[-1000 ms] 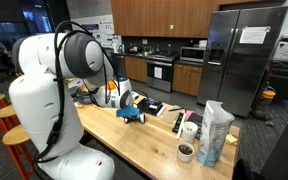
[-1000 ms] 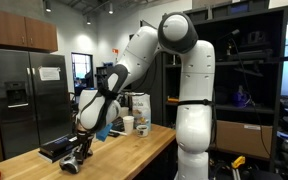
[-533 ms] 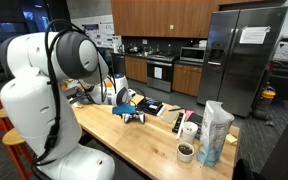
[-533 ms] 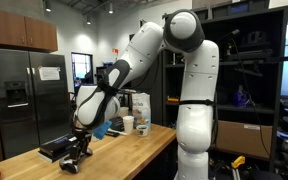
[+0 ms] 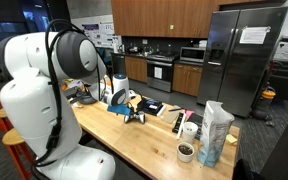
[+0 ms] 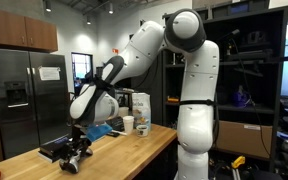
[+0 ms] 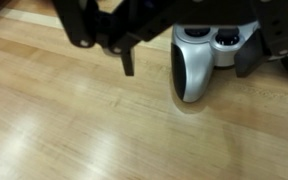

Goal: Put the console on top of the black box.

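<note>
— While our dark fingers (image 7: pixel 127 62) stand spread wide, gripping nothing, where is the console (image 7: pixel 196 62)?
— We see its smooth, rounded light-grey shell between them, on the grained wooden tabletop (image 7: pixel 74 130).

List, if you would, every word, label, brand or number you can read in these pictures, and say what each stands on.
No text is readable in any view.
White sheet on the refrigerator door: print too small to read.
Wall posters at the back: blurred, unreadable.
Console in the wrist view: no readable marking shows.
</note>
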Available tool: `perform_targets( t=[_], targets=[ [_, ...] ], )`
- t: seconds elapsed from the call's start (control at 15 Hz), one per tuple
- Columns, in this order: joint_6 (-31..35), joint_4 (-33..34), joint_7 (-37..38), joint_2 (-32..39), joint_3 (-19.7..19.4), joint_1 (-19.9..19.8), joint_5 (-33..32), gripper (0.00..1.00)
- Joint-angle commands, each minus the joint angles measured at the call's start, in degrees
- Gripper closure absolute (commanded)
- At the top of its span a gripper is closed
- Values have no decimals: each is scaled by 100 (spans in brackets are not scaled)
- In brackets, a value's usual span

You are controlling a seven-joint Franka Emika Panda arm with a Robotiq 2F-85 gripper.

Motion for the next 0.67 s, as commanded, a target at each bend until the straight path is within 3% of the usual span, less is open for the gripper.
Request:
perform_targets(
  t=[0.0, 0.6],
  targets=[
    [16, 28, 269, -21, -5, 89, 278, 0],
    [393, 208, 1120, 392, 40, -138, -548, 0]
  ],
)
